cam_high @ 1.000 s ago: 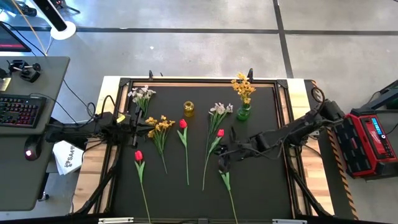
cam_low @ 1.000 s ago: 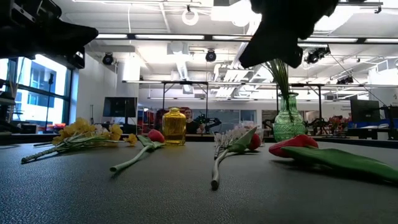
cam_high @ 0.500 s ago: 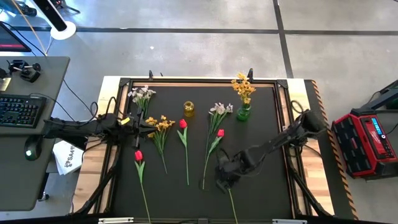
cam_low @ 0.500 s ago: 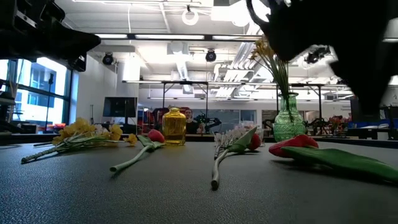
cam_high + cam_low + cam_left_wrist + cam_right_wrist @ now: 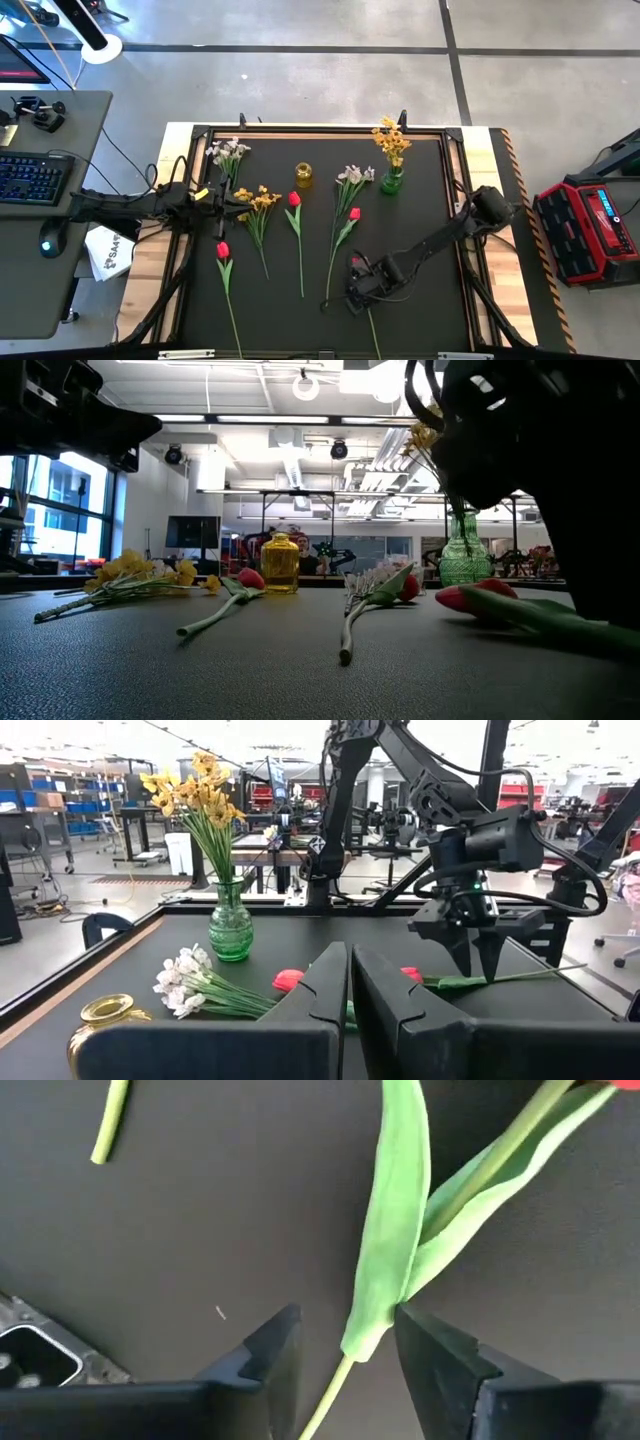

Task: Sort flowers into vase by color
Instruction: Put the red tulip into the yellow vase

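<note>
My right gripper (image 5: 356, 293) is open and points down over a red tulip (image 5: 478, 596) lying near the table's near edge. Its fingers stand on either side of the leaf's lower end (image 5: 368, 1330) and the stem (image 5: 325, 1395). The left wrist view shows the right gripper (image 5: 478, 970) low over that stem. In the high view only the bare lower stem (image 5: 372, 325) shows below the arm. My left gripper (image 5: 220, 207) is shut and hovers at the table's left, beside the yellow spray (image 5: 258, 200). A green vase (image 5: 391, 181) holds yellow flowers. The yellow vase (image 5: 303, 176) stands alone. My right gripper straddles the tulip's stem from above, across it, where the leaf ends. One fingertip (image 5: 415, 1325) stands right beside the leaf's edge (image 5: 400, 1295). Whether it touches, I cannot tell. The tulip lies flat on the table.
Lying on the mat are a white spray (image 5: 352, 176), two red tulips in the middle (image 5: 294, 199) (image 5: 354, 213), and another red tulip at near left (image 5: 222, 250). White flowers (image 5: 228, 152) are at far left. The raised frame (image 5: 320, 133) rims the mat.
My right gripper has moved toward the table's near edge, along the tulip from its head end to the lower stem, and has come down low over it. The left arm has kept still.
</note>
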Tool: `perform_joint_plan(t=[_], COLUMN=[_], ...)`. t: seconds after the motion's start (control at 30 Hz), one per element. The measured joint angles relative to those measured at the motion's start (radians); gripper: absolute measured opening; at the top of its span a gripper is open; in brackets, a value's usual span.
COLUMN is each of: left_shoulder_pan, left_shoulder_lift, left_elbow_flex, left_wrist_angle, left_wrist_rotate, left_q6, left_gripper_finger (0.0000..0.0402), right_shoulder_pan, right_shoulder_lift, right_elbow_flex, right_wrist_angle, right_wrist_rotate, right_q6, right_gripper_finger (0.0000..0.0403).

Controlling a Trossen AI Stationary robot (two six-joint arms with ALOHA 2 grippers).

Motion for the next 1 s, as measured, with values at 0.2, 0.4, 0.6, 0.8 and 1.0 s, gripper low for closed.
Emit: perform_joint_plan(t=[0.2, 0.4, 0.6, 0.8, 1.0], left_shoulder_pan=[0.0, 0.0, 0.0, 0.0, -0.016], left_shoulder_lift=[0.0, 0.0, 0.0, 0.0, 0.0], left_elbow_flex=[0.0, 0.0, 0.0, 0.0, 0.0], left_wrist_angle=[0.018, 0.013, 0.013, 0.012, 0.011], left_wrist_rotate=[0.002, 0.003, 0.003, 0.003, 0.003], left_q6=[-0.003, -0.011, -0.011, -0.022, -0.019], left_gripper_finger=[0.0007, 0.0007, 0.0007, 0.0007, 0.0007], right_shoulder_pan=[0.007, 0.008, 0.029, 0.063, 0.121], right_shoulder_lift=[0.0, 0.003, 0.003, -0.029, -0.105], right_elbow_flex=[0.0, 0.0, 0.0, 0.0, 0.019], right_wrist_angle=[-0.019, -0.045, -0.059, -0.07, -0.087], right_wrist_rotate=[0.074, 0.146, 0.227, 0.245, 0.489], right_q6=[-0.015, -0.042, -0.115, -0.124, -0.201], right_gripper_finger=[0.013, 0.0113, 0.0025, 0.002, 0.0004])
